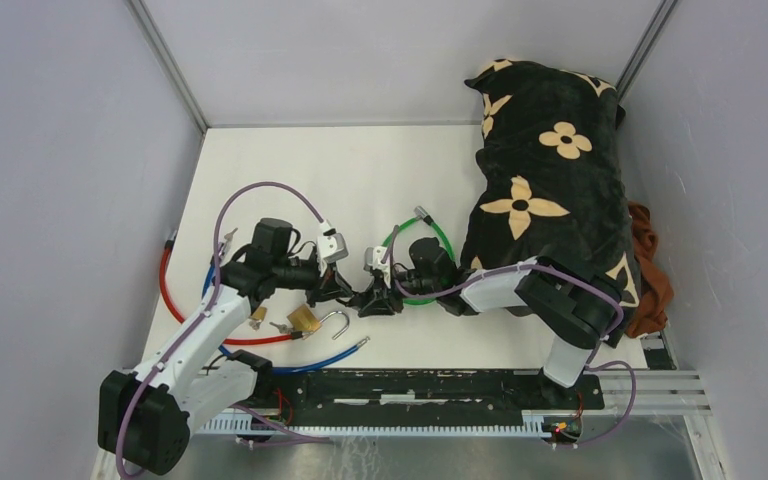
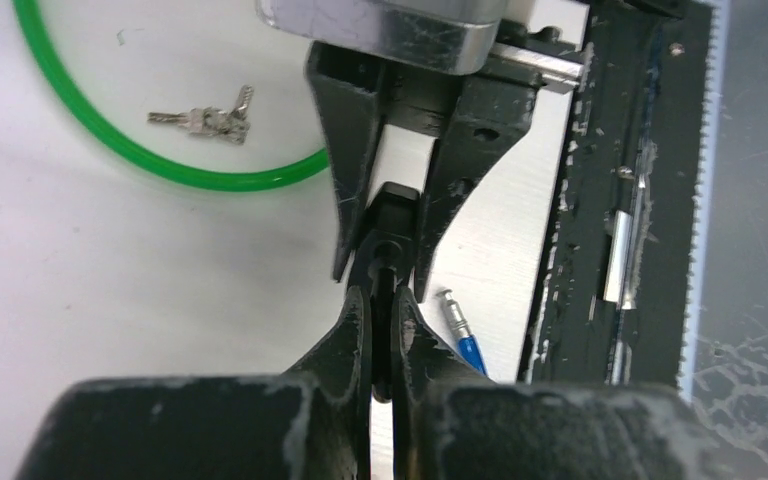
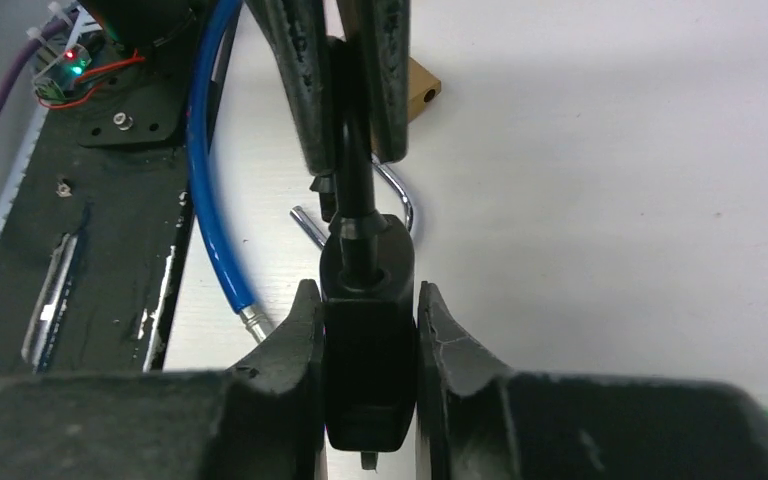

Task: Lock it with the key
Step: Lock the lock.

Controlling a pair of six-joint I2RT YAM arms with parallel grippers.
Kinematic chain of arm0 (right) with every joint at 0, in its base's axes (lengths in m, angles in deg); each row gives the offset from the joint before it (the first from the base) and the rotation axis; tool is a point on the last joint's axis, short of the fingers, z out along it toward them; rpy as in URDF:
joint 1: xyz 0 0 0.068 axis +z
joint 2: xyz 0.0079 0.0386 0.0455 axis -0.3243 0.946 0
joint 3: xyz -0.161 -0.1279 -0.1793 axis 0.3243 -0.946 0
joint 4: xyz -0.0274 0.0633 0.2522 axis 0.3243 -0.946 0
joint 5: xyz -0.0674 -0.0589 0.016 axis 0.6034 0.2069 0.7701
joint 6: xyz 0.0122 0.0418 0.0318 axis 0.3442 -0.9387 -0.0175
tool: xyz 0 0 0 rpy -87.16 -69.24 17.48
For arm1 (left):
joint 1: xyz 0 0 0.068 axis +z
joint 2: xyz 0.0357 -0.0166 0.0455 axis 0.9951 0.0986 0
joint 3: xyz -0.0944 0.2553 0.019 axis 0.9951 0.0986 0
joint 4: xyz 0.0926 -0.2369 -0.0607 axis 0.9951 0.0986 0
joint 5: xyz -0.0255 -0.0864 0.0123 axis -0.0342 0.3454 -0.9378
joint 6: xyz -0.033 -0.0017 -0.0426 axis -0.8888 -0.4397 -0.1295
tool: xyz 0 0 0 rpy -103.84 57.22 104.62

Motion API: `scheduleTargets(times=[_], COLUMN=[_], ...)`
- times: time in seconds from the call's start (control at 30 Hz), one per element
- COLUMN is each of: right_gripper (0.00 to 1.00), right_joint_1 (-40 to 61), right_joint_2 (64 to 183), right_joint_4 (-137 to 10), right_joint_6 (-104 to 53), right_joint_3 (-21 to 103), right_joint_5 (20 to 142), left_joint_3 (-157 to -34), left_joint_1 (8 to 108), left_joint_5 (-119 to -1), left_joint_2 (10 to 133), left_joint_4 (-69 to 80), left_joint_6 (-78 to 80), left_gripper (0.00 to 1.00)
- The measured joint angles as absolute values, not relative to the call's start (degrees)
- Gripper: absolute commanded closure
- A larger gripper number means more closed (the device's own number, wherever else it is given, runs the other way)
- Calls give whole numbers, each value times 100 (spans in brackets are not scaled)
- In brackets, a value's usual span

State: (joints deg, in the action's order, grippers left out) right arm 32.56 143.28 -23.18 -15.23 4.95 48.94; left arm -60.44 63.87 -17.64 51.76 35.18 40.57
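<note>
Just right of the brass padlock (image 1: pixel 305 321), which lies with its shackle swung open, the two arms meet nose to nose; a blue cable (image 1: pixel 330 357) runs on the padlock's near side, a red cable (image 1: pixel 167 295) curves off to its left, and a green cable (image 2: pixel 230 185) loops to its right with a small key bunch (image 2: pixel 205 122) inside; a flower-print pillow (image 1: pixel 550 200) sits way further right. The right gripper (image 3: pixel 365 295) is clamped on the black lock body (image 3: pixel 365 340); the left gripper (image 2: pixel 382 295) is pinched tight on what looks like the black key (image 3: pixel 358 195) stuck in its end.
</note>
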Motion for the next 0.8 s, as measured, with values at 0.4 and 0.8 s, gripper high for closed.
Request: scheduleTargets(times=[0.4,0.8], right_gripper=[100,100], right_joint_1=[3311,3508], right_joint_2=[13782,13533], right_joint_4=[-5031,-7031], right_joint_6=[-232,750], right_joint_3=[1387,2248], right_joint_5=[5027,5283], left_joint_3=[-6042,-6068], left_joint_1=[6234,6081], left_joint_5=[-1844,-1886], left_joint_2=[5066,5058], left_joint_4=[3900,4012], left_joint_6=[4914,5102], left_gripper=[53,72])
